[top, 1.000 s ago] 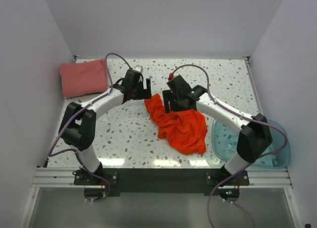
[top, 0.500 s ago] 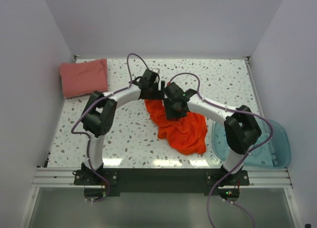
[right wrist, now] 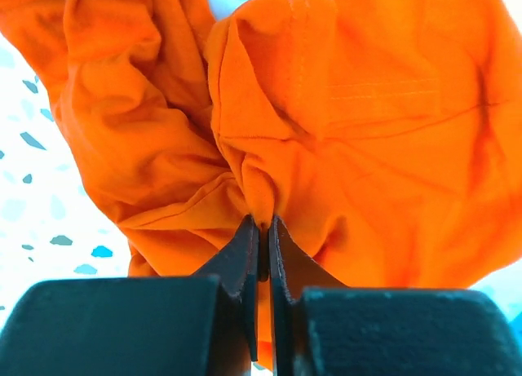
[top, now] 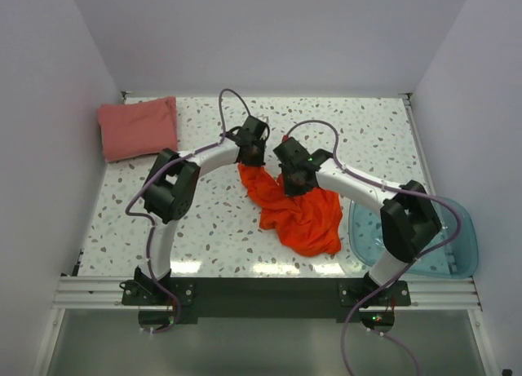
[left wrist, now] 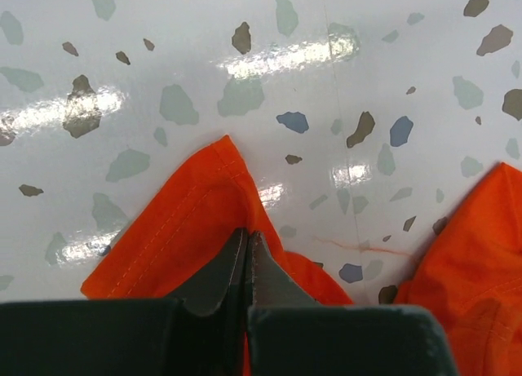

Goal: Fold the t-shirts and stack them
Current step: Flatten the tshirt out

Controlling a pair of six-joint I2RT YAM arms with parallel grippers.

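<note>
I am seeing the left claw pinching a hemmed corner of the crumpled bright orange-red cloth t-shirt, with its jaws clamped together on the fabric. The right claw is clamping a bunched fold of the same shirt. The shirt is lying between both arms on the speckled white worktop. The folded dusty pink-red cloth t-shirt is sitting in the far left corner, well apart. The translucent blue plastic tub is resting at the near right.
</note>
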